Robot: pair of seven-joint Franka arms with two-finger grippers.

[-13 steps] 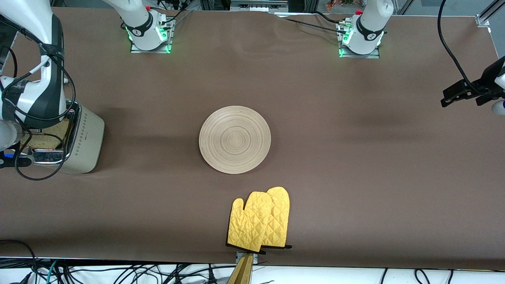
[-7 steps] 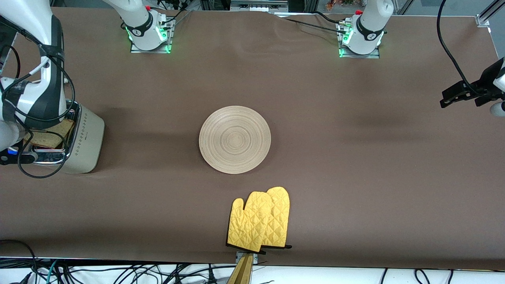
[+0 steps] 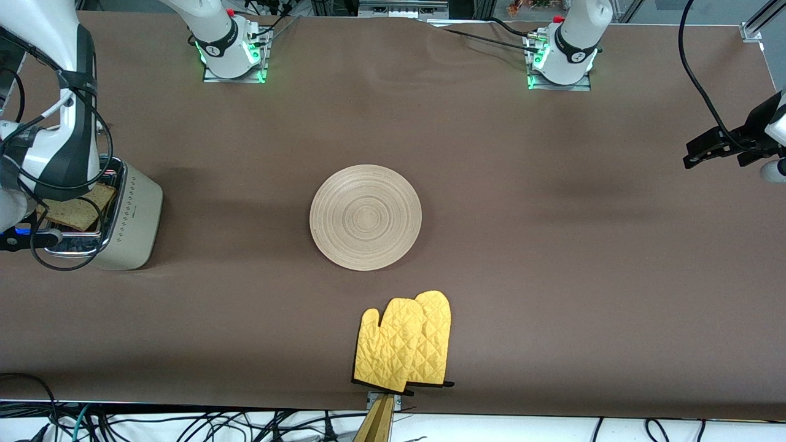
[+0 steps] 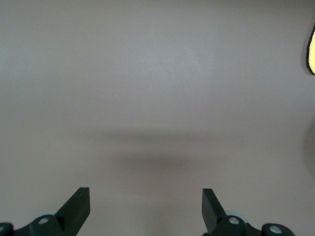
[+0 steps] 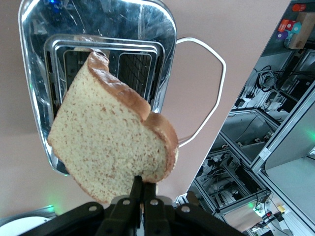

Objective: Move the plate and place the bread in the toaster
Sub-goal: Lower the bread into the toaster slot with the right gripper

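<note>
My right gripper (image 5: 143,183) is shut on one edge of the bread (image 5: 108,147), a speckled slice with a brown crust. It holds the bread (image 3: 77,212) tilted over the chrome top of the toaster (image 3: 132,227), at the right arm's end of the table. The slice's squarer end points at one of the two slots (image 5: 133,69). I cannot tell whether it touches the slot. The plate (image 3: 365,218) lies alone mid-table. My left gripper (image 4: 146,196) is open over bare cloth at the left arm's end, holding nothing.
A pair of yellow oven mitts (image 3: 405,344) lies nearer to the front camera than the plate, close to the table's edge. The toaster's white cord (image 5: 211,88) loops on the cloth beside it. Brown cloth (image 3: 583,245) covers the table.
My right gripper has turned the bread over the toaster, so the slice shows at a new angle. The left arm has barely drifted. The plate has not moved.
</note>
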